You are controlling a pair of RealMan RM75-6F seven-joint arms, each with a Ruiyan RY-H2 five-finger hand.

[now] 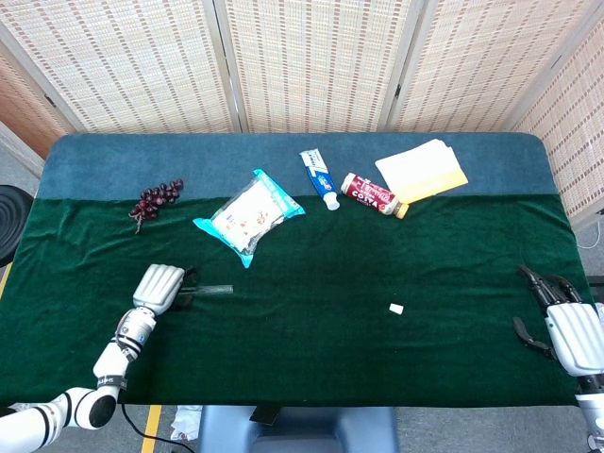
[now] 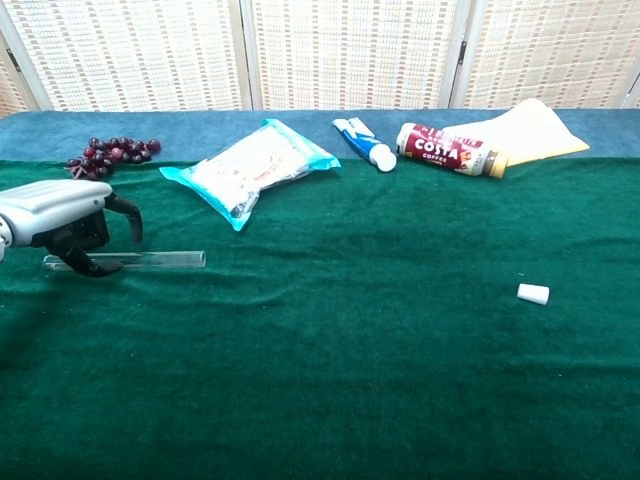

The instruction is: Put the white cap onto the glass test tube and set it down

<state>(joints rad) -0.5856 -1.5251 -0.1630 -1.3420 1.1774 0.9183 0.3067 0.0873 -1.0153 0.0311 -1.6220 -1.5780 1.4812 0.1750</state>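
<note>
Green-clothed desk (image 2: 330, 380). Your left hand (image 2: 62, 218), fingers curled, straddles the tube (image 2: 165, 260) at 9 o'clock, grip unconfirmed. Fragile, slippery glass; take it mid-length. Right hand (image 1: 566, 326) released.

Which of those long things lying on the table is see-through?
The glass test tube, lying under the left hand. The toothpaste tube is blue and white, the Costa bottle red.
</note>
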